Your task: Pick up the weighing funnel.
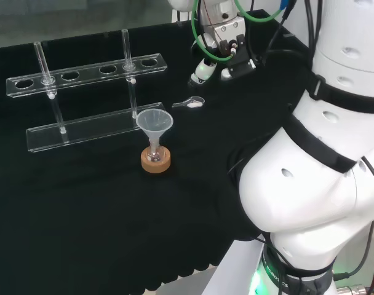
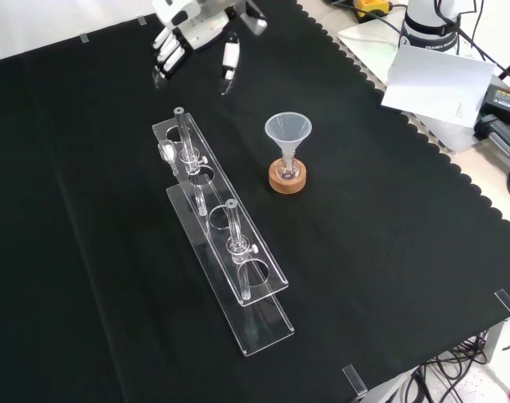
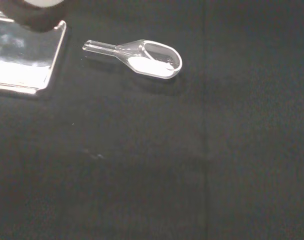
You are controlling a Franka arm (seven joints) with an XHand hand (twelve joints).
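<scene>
Fingers of the black and white hand hang relaxed and empty. Below them, the small clear scoop-shaped weighing funnel lies on the black cloth, holding white powder. It is probably light, slick and brittle. Pinch across the bowl and keep it level.

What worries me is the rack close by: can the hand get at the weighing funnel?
Probably yes: the weighing funnel lies on bare cloth, apart from the rack, and the open hand hovers over it, nothing between.
</scene>
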